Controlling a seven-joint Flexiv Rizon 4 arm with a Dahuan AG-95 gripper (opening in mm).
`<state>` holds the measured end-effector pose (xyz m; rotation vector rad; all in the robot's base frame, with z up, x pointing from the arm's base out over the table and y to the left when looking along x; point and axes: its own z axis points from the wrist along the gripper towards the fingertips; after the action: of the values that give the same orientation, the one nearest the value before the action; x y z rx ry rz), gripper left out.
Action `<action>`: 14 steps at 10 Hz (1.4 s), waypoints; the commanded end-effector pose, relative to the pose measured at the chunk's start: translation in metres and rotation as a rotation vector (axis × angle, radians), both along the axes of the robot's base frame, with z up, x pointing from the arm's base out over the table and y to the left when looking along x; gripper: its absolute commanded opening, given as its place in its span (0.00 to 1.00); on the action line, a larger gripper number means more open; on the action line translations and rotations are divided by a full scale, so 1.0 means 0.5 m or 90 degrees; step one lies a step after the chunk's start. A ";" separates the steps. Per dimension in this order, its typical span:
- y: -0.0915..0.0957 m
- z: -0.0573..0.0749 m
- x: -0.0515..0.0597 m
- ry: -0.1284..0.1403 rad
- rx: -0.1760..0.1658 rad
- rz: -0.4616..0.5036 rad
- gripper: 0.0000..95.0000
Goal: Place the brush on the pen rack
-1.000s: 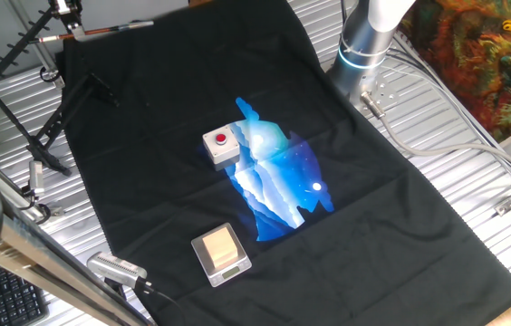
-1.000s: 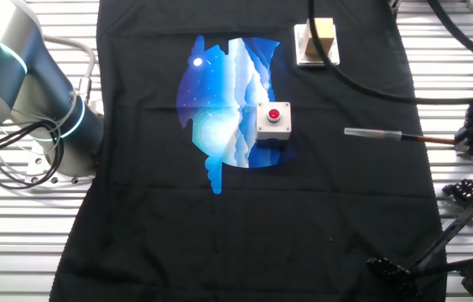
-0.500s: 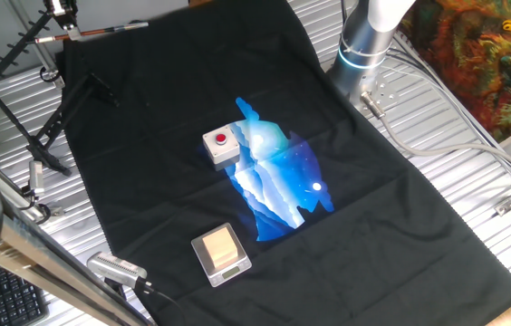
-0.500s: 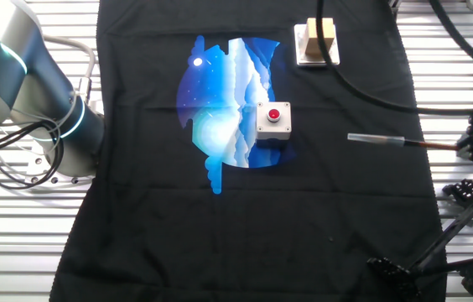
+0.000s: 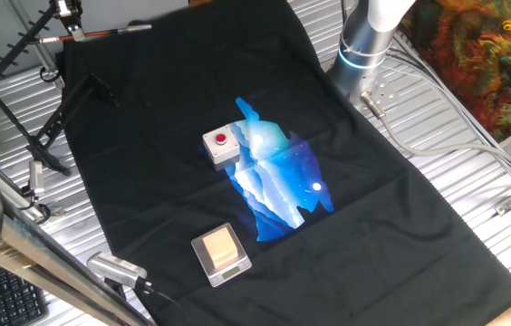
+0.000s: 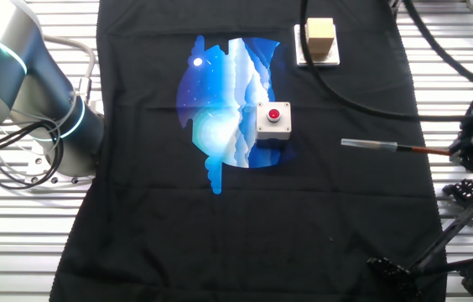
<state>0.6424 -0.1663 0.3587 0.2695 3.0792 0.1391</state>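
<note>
Brush [image 6: 392, 148] is held up off the surface near the edge, lying roughly level; I see its pale, clear-capped tip pointing inward over the black cloth [image 6: 245, 235] and the reddish handle running out to the hand [image 6: 469, 153]. In one fixed view the brush [image 5: 101, 33] shows as a thin reddish line w/ a grey tip, again about horizontal, its handle end just past the hand [image 5: 63, 15] near the top-left corner. Hand looks closed round the middle of the handle, fingers pinched tight on it, though I can't make out the exact finger gap. Pen rack [image 5: 22, 89] sits just beside and below the hand in that view: black thin bar w/ short teeth, splayed legs spreading onto the cloth edge and the ribbed surface [image 5: 437, 154]. From the other fixed view I only get the rack's [image 6: 463, 226] legs and feet at bottom right, below the hand. Can't tell whether brush touches the rack teeth; it seems apart, above them. Further in, a small grey box w/ red button [image 6: 273, 119] sits mid-cloth at the edge of the blue-white print [image 6: 220, 92]. Beyond it, a tan block on a white tray [image 6: 320, 38] near the far cloth edge. Arm base [image 6: 48, 109] w/ a lit blue ring stands off the cloth on the opposite side.
</note>
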 end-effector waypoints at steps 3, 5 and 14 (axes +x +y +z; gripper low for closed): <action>-0.007 -0.014 -0.003 -0.008 0.000 -0.003 0.00; -0.009 -0.018 -0.007 -0.012 -0.001 -0.008 0.00; -0.016 -0.036 -0.029 -0.024 0.003 -0.007 0.00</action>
<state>0.6293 -0.1752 0.3407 0.2796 3.0389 0.1493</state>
